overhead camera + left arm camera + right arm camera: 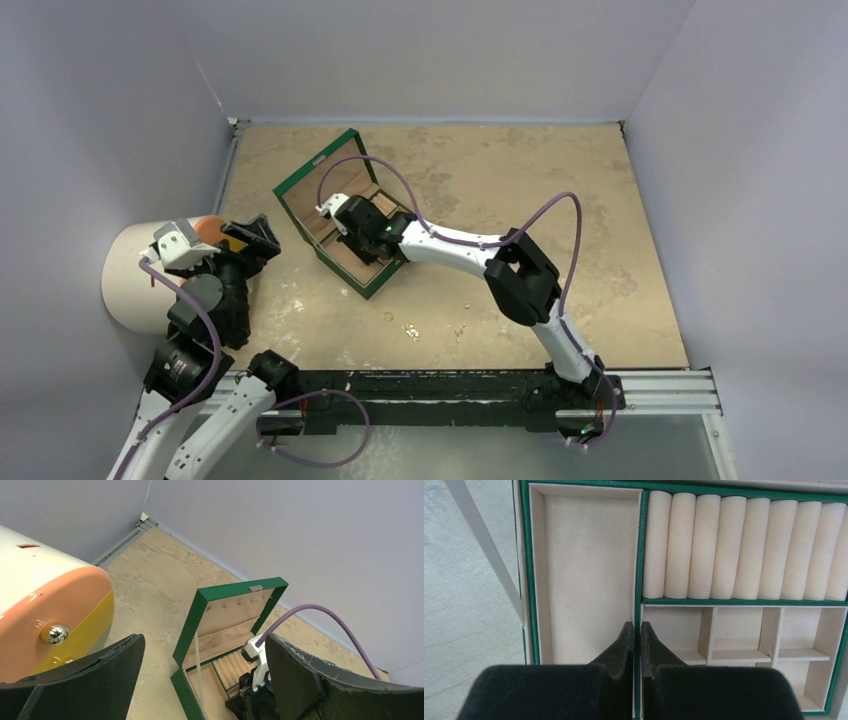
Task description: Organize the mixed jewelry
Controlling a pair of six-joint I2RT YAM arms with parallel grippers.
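The mixed jewelry, several tiny gold pieces (411,330), lies loose on the tan table in front of the green box (300,200). The box stands open with its lid up. My right gripper (338,216) hovers over the box's tan lining. In the right wrist view its jaws (637,628) are closed to a thin slit above the green divider (639,555), and nothing shows between them. My left gripper (252,236) is open and empty at the left, raised off the table. In the left wrist view it (202,647) looks toward the box (189,625).
A white round container (128,282) with an orange and yellow front (60,610) and a shiny knob stands at the left, beside my left arm. The box holds ring rolls (744,545), a long tray compartment (586,570) and small cells (736,630). Walls enclose the table.
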